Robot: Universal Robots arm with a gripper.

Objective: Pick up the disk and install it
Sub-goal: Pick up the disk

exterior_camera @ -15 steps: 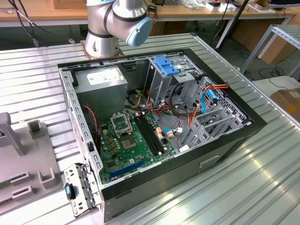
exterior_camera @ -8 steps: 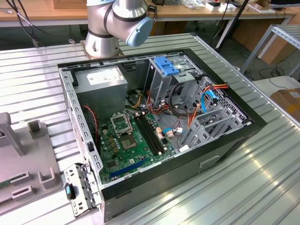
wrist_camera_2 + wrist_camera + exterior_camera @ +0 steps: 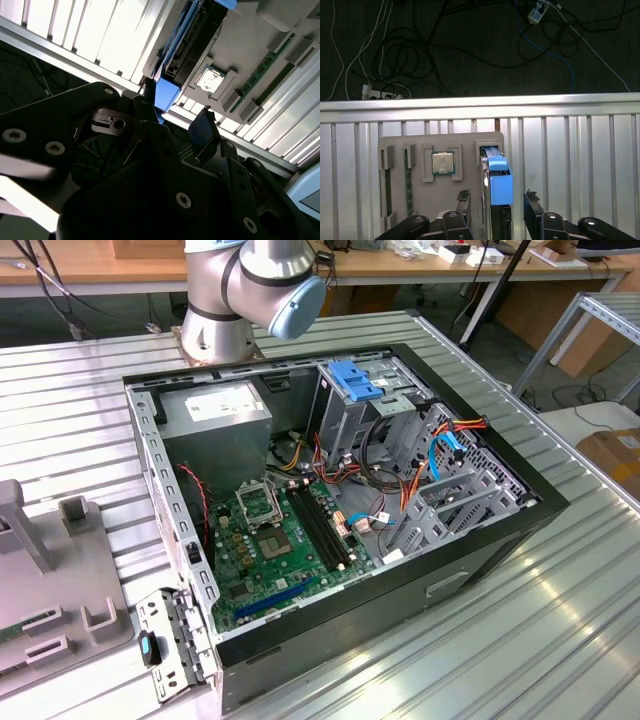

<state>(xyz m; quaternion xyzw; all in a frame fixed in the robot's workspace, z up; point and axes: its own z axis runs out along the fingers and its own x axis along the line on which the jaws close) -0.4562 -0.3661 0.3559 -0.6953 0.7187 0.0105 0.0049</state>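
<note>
The disk (image 3: 499,182) stands on edge in a slot of a grey fixture tray (image 3: 470,145), its blue plastic carrier facing the camera. In the second wrist view the blue carrier end of the disk (image 3: 166,95) shows with the dark drive body behind it. My gripper (image 3: 497,197) is open and straddles the disk, one black finger (image 3: 464,200) on each side with a small gap to the carrier. Nothing is gripped. The open computer case (image 3: 480,540) lies on the ribbed metal table, with its metal drive cage (image 3: 345,415) topped by a blue latch.
The fixture tray also holds a processor chip (image 3: 443,163) and memory sticks (image 3: 409,175). Just past the tray is the table edge (image 3: 480,104), then floor with cables. Inside the case are a grey power-supply box (image 3: 215,410), a green motherboard (image 3: 270,540) and loose wires (image 3: 400,480).
</note>
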